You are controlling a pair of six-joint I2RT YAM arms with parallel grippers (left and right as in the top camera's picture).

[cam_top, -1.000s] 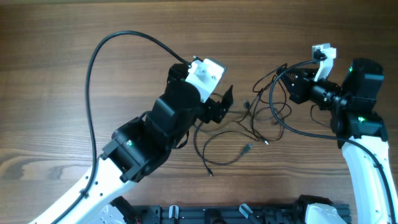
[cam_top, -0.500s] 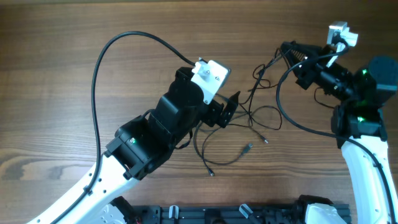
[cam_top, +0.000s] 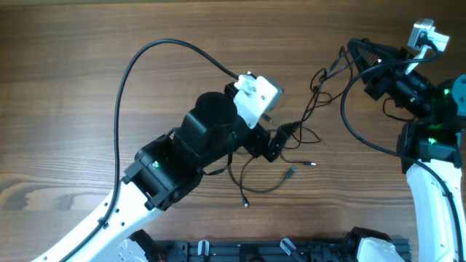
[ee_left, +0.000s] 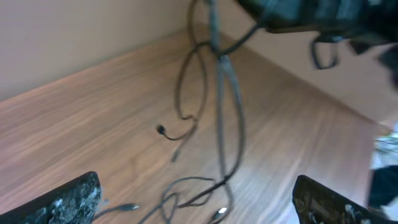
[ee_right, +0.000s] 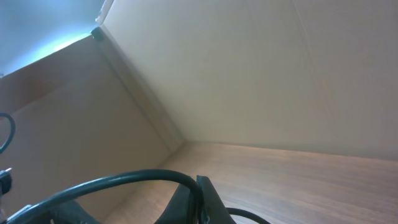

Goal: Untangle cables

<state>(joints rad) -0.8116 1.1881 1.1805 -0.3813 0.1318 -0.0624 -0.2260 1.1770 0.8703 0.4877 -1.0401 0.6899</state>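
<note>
The thin black cables [cam_top: 318, 76] stretch from my right gripper [cam_top: 348, 52] down and left to loose loops on the wood table [cam_top: 73, 73]. Small plug ends [cam_top: 290, 172] lie near those loops. My right gripper is shut on a cable and holds it raised at the far right; in the right wrist view its fingers [ee_right: 200, 198] are pressed together with a dark strand [ee_right: 124, 180] coming out of them. My left gripper [cam_top: 277, 140] is open, high over the loops. In the left wrist view the strands [ee_left: 217, 62] hang between its spread fingers [ee_left: 199, 211].
The left arm's thick black cable [cam_top: 145, 58] arcs across the table's left half. The right arm's thick cable [cam_top: 349, 124] curves beside the thin cords. A black rail [cam_top: 255, 251] runs along the front edge. A pale wall [ee_right: 249, 74] stands behind.
My right gripper has moved up and to the right, lifting part of the cables, which still hang slack. My left gripper has moved right, over the loops that stay on the table.
</note>
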